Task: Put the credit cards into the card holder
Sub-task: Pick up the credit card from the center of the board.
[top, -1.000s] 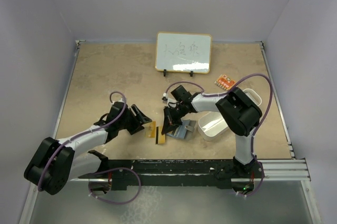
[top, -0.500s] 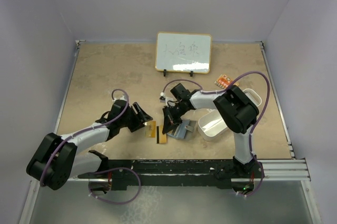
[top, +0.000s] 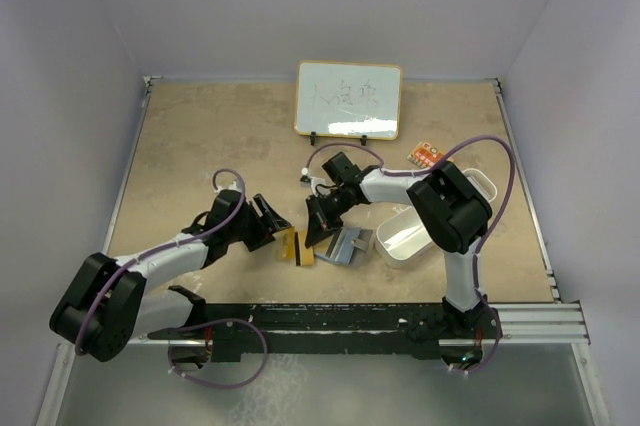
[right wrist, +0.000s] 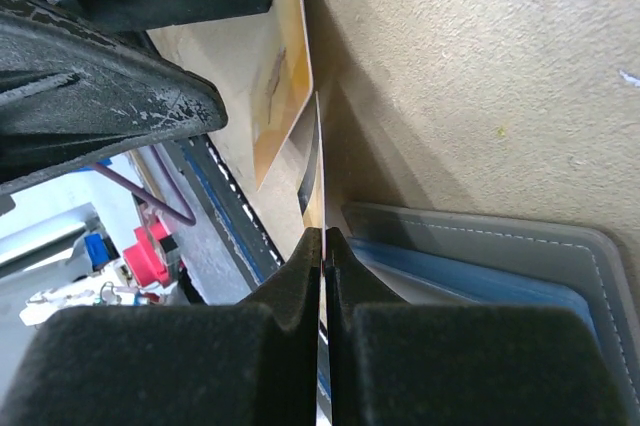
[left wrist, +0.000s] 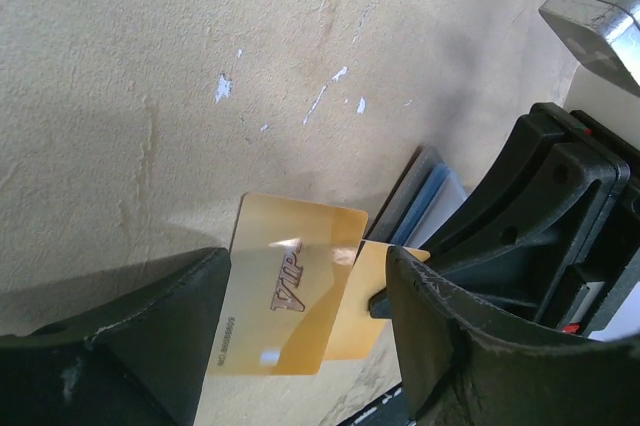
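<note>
A gold VIP card (left wrist: 285, 296) lies on the table with its right edge resting over a second gold card (left wrist: 372, 291). My left gripper (left wrist: 305, 286) is open, one finger on each side of the VIP card, not closed on it. My right gripper (right wrist: 322, 236) is shut on the second gold card, held edge-on; its black stripe shows in the top view (top: 306, 256). The grey card holder (right wrist: 480, 236) lies open just beside it with the light blue card (right wrist: 470, 281) inside. In the top view the holder (top: 352, 244) lies right of both grippers, the left (top: 274, 231) and the right (top: 320, 234).
A white oblong tray (top: 400, 246) stands right of the holder, under the right arm. A small whiteboard (top: 348, 99) stands at the back. A small orange item (top: 427, 155) lies behind the tray. The black front rail (top: 330, 321) runs along the near edge.
My left gripper has slid slightly right, toward the VIP card. My right gripper has shifted a little up and left with its card still held.
</note>
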Controlling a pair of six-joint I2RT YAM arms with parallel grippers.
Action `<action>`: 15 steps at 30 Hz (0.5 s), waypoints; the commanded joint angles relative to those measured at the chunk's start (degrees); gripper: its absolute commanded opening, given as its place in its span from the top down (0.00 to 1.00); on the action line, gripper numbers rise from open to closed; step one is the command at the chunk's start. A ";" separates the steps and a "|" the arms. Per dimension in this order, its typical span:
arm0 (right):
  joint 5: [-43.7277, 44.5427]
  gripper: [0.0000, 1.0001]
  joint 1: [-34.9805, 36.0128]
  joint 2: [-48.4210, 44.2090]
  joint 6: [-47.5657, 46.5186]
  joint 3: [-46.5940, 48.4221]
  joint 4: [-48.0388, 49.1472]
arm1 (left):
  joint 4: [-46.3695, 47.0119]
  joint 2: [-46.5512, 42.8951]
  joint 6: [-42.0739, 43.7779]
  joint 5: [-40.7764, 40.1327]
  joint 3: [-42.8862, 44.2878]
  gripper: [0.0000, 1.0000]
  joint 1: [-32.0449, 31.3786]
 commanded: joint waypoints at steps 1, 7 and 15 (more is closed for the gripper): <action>-0.55 1.00 0.03 -0.69 -0.71 0.56 2.42 | -11.36 1.68 2.57 -3.67 -3.55 0.36 -0.72; -1.44 1.00 0.02 0.17 4.68 -0.93 7.64 | -11.19 0.58 1.95 -3.24 -3.84 0.35 -0.77; -3.31 1.00 -0.02 0.41 19.23 -5.53 21.30 | -10.30 0.66 1.84 -2.18 -3.89 0.35 -0.83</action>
